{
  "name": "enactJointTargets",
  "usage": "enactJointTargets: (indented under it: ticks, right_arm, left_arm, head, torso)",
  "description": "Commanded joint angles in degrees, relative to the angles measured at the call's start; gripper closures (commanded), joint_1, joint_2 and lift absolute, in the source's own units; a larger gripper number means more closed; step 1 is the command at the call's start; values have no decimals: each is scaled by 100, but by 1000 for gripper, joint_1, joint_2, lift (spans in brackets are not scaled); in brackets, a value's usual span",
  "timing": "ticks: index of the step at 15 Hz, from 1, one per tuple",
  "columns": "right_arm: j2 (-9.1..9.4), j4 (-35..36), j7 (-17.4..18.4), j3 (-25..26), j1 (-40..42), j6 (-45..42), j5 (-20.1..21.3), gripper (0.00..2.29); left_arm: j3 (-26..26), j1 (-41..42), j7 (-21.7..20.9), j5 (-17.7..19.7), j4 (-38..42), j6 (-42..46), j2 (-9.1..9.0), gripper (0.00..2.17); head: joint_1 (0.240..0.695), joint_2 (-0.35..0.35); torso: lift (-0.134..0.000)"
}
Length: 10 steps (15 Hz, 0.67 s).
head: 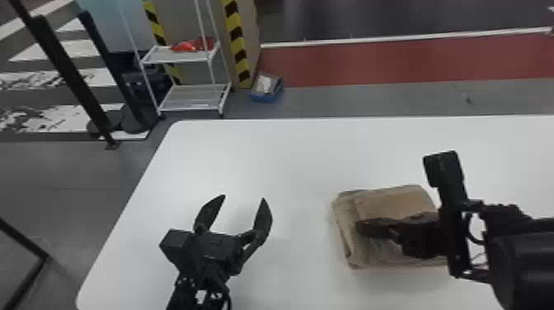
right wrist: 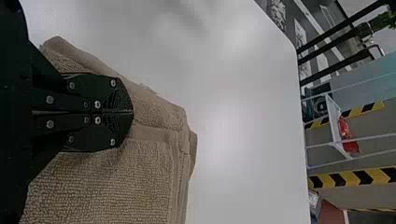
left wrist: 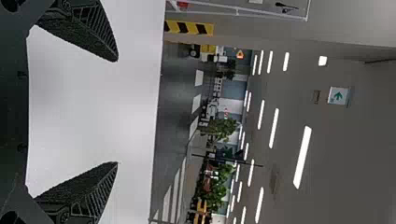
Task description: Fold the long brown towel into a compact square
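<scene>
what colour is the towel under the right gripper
Plain brown, a light tan shade; the towel shows best in the right wrist view.

Towel (head: 391, 201) partly hidden behind right hand (head: 359, 227)

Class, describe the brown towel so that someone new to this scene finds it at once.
Find the white table. Toward the robot's right, beneath the closed right gripper, lies the brown towel, folded in layers. Its nubby tan cloth stands out from the smooth table and black gripper.

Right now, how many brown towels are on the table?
1: the brown towel, folded on the table, partly covered by the right tool. The right arm may hide more.
</scene>
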<state>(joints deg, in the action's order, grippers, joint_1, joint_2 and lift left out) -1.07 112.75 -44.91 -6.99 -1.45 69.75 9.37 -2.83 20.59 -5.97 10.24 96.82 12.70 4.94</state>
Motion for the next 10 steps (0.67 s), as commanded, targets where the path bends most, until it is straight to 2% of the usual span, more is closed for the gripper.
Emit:
enactJointTargets:
  ticks: [1,3,5,8,10]
  right_arm:
    - [-43,142,-220,278,206,-53,-85,1747]
    - [-96,828,-396,866,487,193,-498,1747]
    - [-263,1381,-783,1323,786,931,-647,1747]
    - [-535,1654,-1064,1816,1129,1459,-806,1747]
    - [-641,1706,-1143,2079,1252,1670,-832,1747]
  left_arm:
    - [-16,-20,-18,4,4,-1,-2,87]
    - [-7,-20,-36,4,12,-1,7,87]
    - [-7,-29,-36,48,-5,-18,7,87]
    - [-7,-38,-36,101,-23,-18,7,87]
    - [-7,-38,-36,101,-23,-18,-2,87]
  head:
    - [695,166]
    - [695,159]
    - [695,136]
    - [695,85]
    - [695,56]
  torso:
    - [-123]
    - [-123]
    - [-123]
    - [-123]
    - [-123]
